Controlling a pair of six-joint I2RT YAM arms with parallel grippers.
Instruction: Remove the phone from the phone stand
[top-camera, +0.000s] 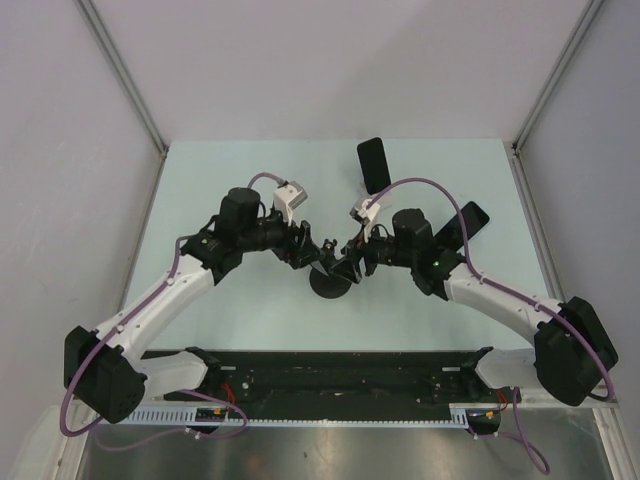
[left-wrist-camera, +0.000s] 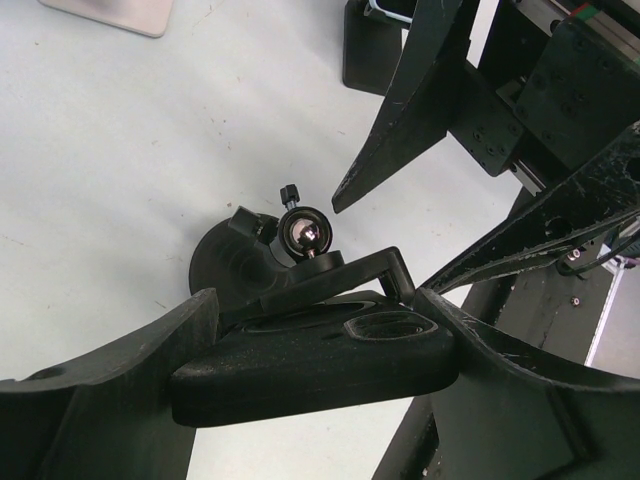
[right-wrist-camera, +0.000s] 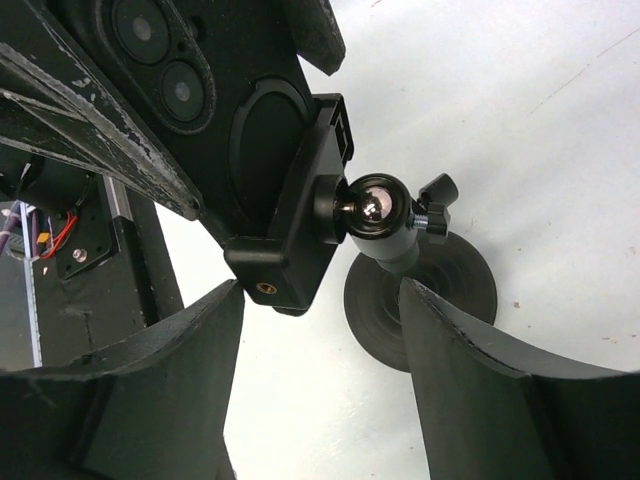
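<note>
The black phone (left-wrist-camera: 310, 365) sits in the clamp (right-wrist-camera: 290, 240) of the black phone stand, which has a shiny ball joint (right-wrist-camera: 372, 205) and a round base (top-camera: 330, 285) mid-table. My left gripper (left-wrist-camera: 315, 340) is shut on the phone's two long edges, just above the clamp. The phone's back with its camera lenses (right-wrist-camera: 175, 60) shows in the right wrist view. My right gripper (right-wrist-camera: 320, 300) is open, its fingers on either side of the clamp's lower end and the stand's neck, the right finger (right-wrist-camera: 480, 370) close to the neck. Both grippers meet over the stand (top-camera: 335, 262).
Two other dark phones are propped up on the table, one at the back middle (top-camera: 375, 165) and one to the right (top-camera: 462, 228), behind my right arm. Walls close the table at the back and both sides. The black base rail (top-camera: 330, 375) runs along the near edge.
</note>
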